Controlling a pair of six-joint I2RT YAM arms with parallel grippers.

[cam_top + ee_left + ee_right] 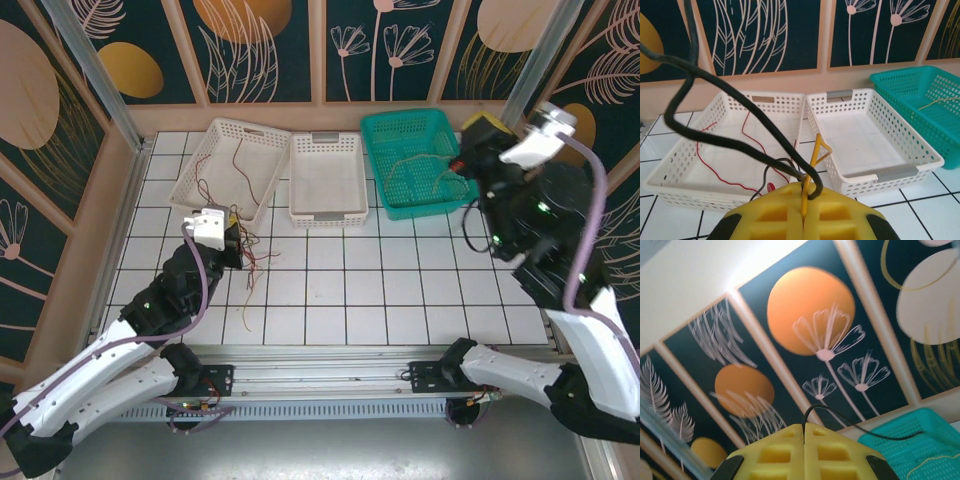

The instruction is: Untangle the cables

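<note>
A loose tangle of red, black and tan cables lies on the tiles in front of the left white basket. My left gripper sits at that tangle, shut on a yellow cable and a black cable that loops up out of its jaws. More red cable lies inside the left basket. My right gripper is raised beside the teal basket, shut on a thin black cable that trails toward the basket. Yellow cables rest in the teal basket.
A second white basket stands between the other two and holds nothing. Patterned wall panels close in the back and sides. The right arm stands tall over the right tiles, and a black loop hangs below its wrist.
</note>
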